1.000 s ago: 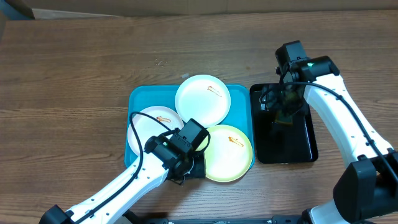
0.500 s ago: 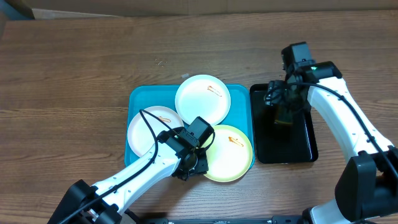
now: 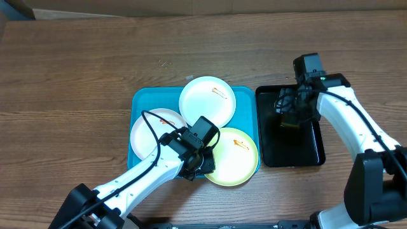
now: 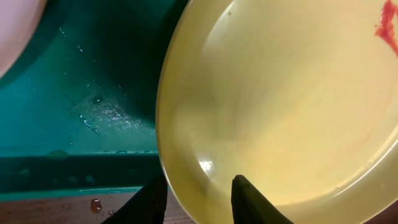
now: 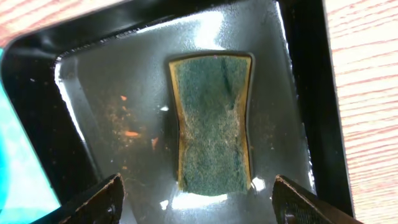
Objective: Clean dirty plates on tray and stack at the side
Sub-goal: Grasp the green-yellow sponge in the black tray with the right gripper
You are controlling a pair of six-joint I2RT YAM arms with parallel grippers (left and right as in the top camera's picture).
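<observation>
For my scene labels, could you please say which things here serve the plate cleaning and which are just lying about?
Job: far white plate, left white plate, yellow-green plate, blue tray, sponge, black tray.
Lying about: small scrap, cardboard along the far edge.

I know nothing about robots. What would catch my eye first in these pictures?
The bright turquoise tray in the centre of the overhead view stands out first, holding two white plates and a yellow-green plate, each smeared orange-red. The left pincer straddles the yellow-green plate's rim, while the right pincer hangs open over a sponge in a wet black tray.
</observation>
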